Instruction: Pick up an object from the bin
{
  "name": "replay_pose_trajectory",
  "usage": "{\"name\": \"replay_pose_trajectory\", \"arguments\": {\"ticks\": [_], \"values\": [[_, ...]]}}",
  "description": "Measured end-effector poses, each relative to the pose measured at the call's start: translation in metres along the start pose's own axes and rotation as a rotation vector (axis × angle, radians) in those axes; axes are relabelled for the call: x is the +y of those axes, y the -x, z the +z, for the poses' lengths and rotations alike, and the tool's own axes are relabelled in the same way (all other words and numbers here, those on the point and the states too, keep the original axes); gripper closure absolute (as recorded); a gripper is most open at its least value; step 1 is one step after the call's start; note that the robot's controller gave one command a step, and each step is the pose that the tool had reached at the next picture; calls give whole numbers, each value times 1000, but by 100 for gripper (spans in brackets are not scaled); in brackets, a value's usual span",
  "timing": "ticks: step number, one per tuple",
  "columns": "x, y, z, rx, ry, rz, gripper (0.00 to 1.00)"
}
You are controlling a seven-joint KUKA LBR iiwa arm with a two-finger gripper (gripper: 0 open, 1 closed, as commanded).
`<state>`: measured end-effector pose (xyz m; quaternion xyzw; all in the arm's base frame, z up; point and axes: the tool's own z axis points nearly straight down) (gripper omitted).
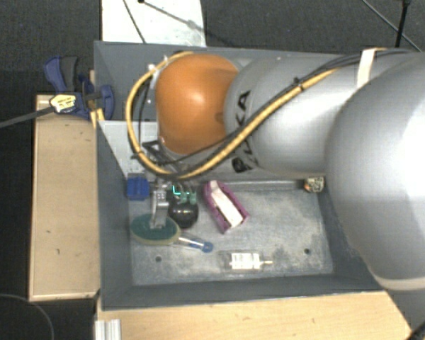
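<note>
at left of bin (290,211) | pincer (163,214) over green disc (154,231) | spread or pressed: cannot tell (top hidden under orange cover (191,101))

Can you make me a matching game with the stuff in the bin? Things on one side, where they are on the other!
Things:
1. blue block
2. green round disc
3. purple and white box
4. small white piece

Places:
A. lowest in the view, alone near the front wall
B. just right of the black round thing
C. far left, highest of the four in the view
D. front left, next to the blue-tipped stick

Pairs: 1-C, 2-D, 3-B, 4-A
</note>
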<state>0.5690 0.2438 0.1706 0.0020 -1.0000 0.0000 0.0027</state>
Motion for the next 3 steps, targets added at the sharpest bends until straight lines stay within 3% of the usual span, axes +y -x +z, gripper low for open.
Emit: {"name": "replay_pose_trajectory", "arguments": {"ticks": [1,2,3], "values": [[-40,-5,99,-7,9,56,0],[-41,-1,94,-21,7,61,100],[-40,-3,-34,-16,5,62,100]]}}
